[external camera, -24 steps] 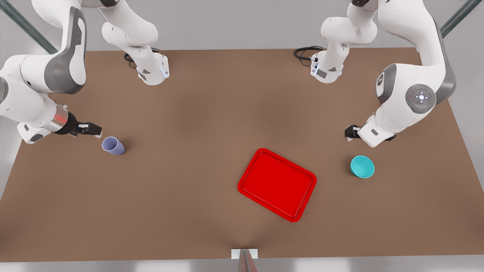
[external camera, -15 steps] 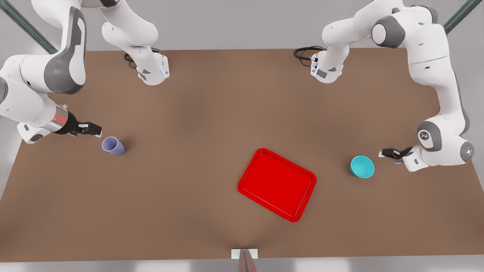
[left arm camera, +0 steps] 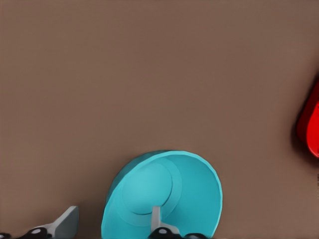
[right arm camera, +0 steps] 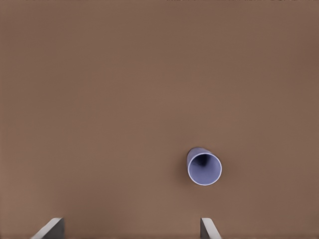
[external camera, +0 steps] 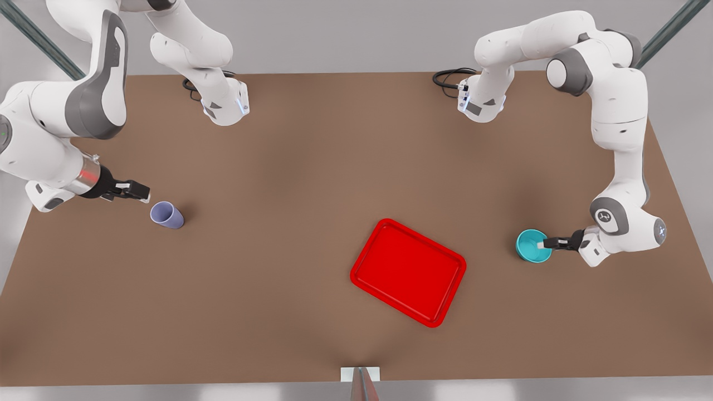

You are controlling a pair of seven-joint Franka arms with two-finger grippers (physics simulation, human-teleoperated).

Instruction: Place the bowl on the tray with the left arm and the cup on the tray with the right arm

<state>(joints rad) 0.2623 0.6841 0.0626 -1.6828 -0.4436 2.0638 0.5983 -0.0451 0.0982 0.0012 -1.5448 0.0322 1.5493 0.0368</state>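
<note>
A simulated robot lab is showing here: two white arms (external camera: pixel 618 106) are standing bolted to a bare brown desk (external camera: pixel 289 267), grey walls behind.

The flat red tray (external camera: pixel 408 272) lies skewed on the brown table (external camera: pixel 289 250). The teal bowl (external camera: pixel 530 246) stands upright just off the tray's front-view right. The lavender cup (external camera: pixel 166 215) stands upright, well apart on the opposite side.

The left end effector (external camera: pixel 541 244) has swung from beside the bowl (external camera: pixel 531 247) down onto it, one finger (left arm camera: pixel 155 219) now inside its rim, jaws apart.
</note>
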